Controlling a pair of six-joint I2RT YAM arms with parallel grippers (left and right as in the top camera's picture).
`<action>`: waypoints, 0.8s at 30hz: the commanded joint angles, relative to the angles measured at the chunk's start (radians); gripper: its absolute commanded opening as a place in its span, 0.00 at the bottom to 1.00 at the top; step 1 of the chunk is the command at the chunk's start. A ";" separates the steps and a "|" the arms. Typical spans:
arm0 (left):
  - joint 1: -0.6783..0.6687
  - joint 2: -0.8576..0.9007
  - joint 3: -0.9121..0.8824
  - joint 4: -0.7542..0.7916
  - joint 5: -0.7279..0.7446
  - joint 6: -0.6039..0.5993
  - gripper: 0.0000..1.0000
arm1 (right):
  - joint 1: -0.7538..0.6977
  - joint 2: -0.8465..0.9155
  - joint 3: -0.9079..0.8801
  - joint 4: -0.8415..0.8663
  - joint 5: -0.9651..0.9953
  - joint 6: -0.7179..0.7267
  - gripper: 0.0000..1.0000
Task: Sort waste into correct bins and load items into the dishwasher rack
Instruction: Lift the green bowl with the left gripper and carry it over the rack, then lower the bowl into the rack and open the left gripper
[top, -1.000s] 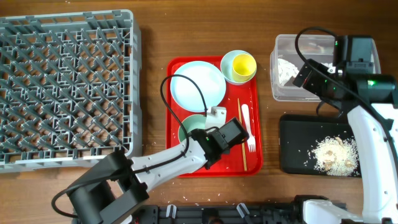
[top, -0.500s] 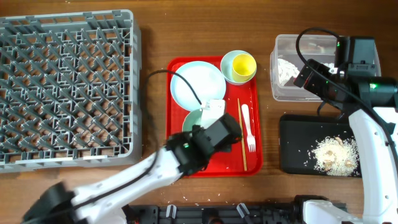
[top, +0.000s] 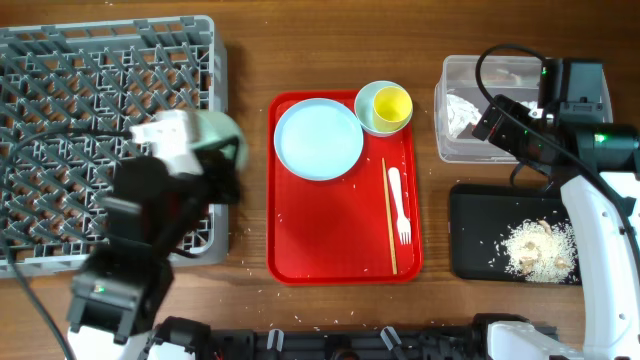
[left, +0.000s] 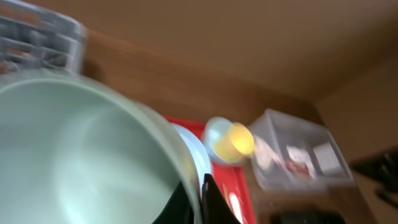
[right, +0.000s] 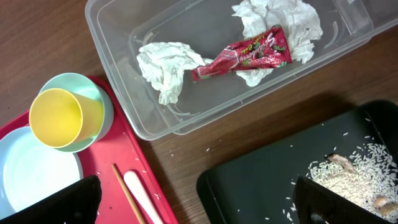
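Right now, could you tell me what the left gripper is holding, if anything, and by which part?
The left gripper pinches a pale green bowl at its rim.

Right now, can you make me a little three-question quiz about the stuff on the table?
1. True or false: the fork lies beside the chopstick on the red tray.
2. Where is the red wrapper? A) in the clear tub B) in the yellow cup C) on the white plate
3. Fill in: the left gripper grips a pale green ____.

Key: 1 true. 2 A. 3 bowl.
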 joint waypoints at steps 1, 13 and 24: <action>0.335 0.053 0.006 0.076 0.293 0.072 0.04 | -0.005 -0.014 0.012 0.003 0.002 -0.013 1.00; 0.941 0.758 0.006 0.589 1.188 -0.015 0.04 | -0.005 -0.014 0.012 0.003 0.002 -0.013 1.00; 1.027 0.936 0.006 0.648 1.243 -0.027 0.04 | -0.005 -0.014 0.012 0.003 0.002 -0.013 1.00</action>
